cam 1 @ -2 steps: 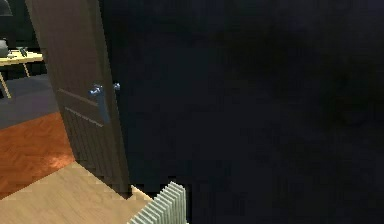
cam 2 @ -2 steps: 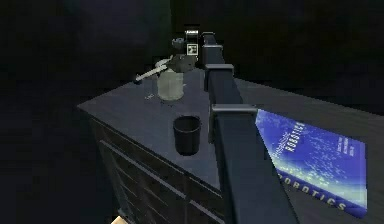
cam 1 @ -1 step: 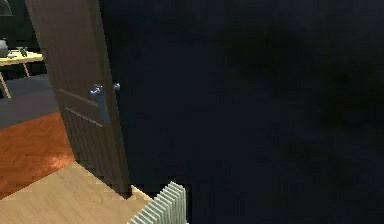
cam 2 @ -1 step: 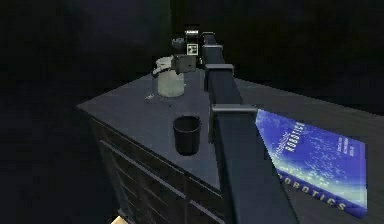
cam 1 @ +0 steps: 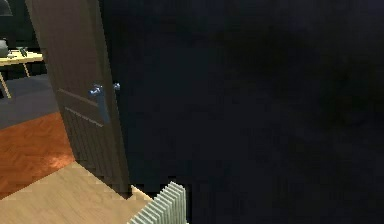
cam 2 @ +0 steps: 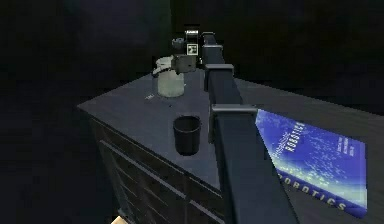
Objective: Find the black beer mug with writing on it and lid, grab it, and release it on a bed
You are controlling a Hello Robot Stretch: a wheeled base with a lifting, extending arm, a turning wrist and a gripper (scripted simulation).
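In the arm side view a dark cabinet point(cam 2: 130, 110) carries two small vessels on its top. A black open cup point(cam 2: 186, 136) stands near the front edge, just left of the arm point(cam 2: 228, 110). Farther back stands a pale grey mug-like vessel point(cam 2: 170, 84). The gripper point(cam 2: 176, 68) is at that pale vessel, below the white marker squares point(cam 2: 190, 45). I cannot tell whether the gripper holds anything, nor whether it touches the vessel. No writing or lid can be made out on either vessel.
A blue flat book-like item point(cam 2: 312, 150) lies on the cabinet top right of the arm. In the forward view a brown door point(cam 1: 85, 90) stands ajar beside a dark wall point(cam 1: 250, 100), with a pale ribbed radiator point(cam 1: 160, 210) at the bottom. A table point(cam 1: 20, 58) stands far left on dark grey floor point(cam 1: 40, 150).
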